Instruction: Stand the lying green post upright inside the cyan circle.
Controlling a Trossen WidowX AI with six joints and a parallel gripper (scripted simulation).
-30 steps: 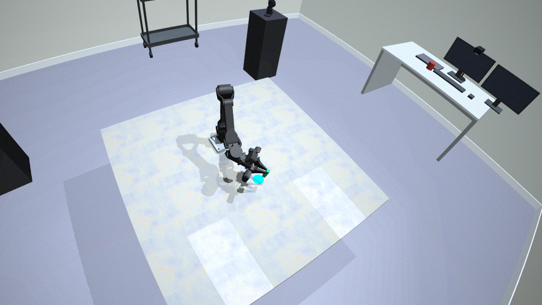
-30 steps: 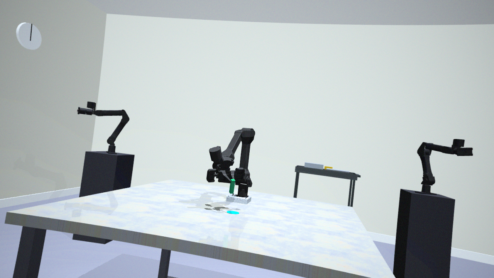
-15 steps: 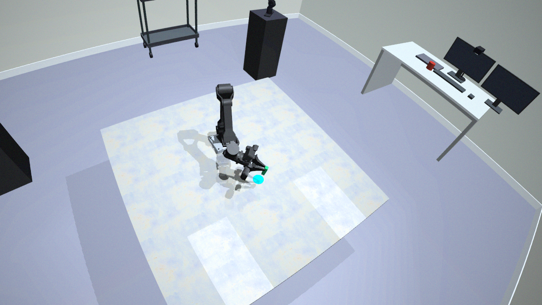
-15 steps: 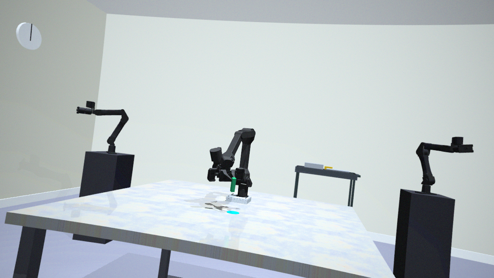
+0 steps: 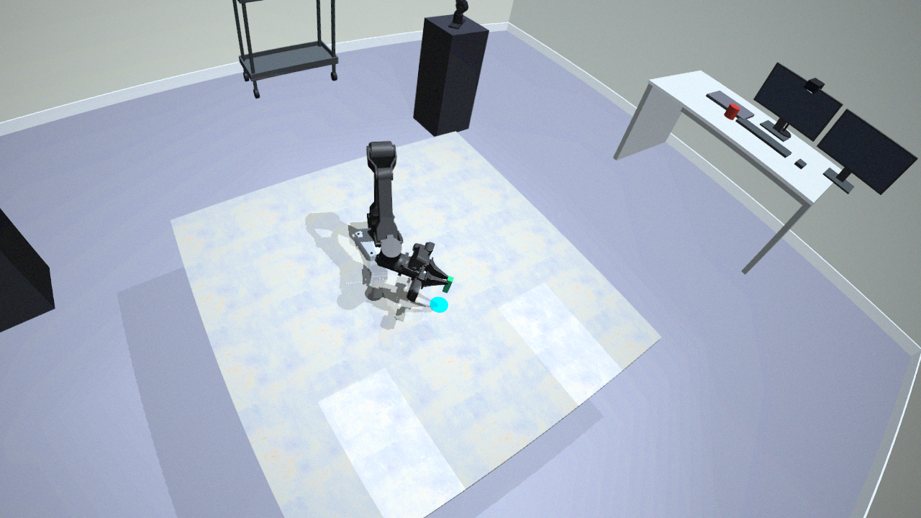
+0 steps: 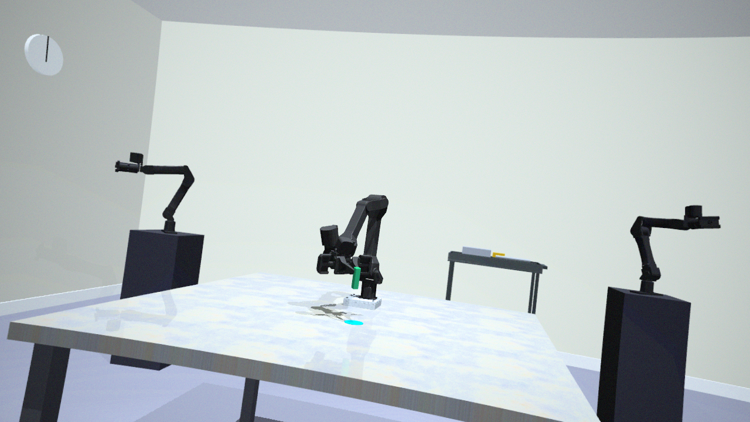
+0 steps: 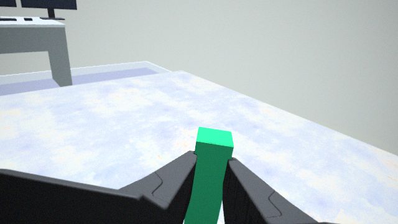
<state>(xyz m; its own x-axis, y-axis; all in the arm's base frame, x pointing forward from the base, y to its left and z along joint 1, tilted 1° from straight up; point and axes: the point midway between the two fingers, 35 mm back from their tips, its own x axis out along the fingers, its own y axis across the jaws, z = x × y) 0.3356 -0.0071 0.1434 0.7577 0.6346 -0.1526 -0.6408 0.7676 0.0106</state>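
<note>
The green post [image 5: 447,285] [image 6: 355,278] [image 7: 209,177] is held near its upper end and hangs close to upright, with a slight tilt. My gripper [image 5: 448,280] [image 6: 355,269] [image 7: 210,163] is shut on it, one finger on each side, and points nearly level. In the exterior view the post's lower end is clear above the table. The cyan circle [image 5: 439,304] [image 6: 353,322] lies flat on the table, below the post in the top and exterior views. The circle does not show in the wrist view.
The arm's white base plate [image 6: 361,302] stands on the table [image 5: 309,309] [image 6: 235,336] behind the circle. Away from the table are dark pedestals [image 5: 447,77] [image 6: 642,356] with other arms, a desk [image 5: 701,90] with monitors, and a cart [image 5: 289,61].
</note>
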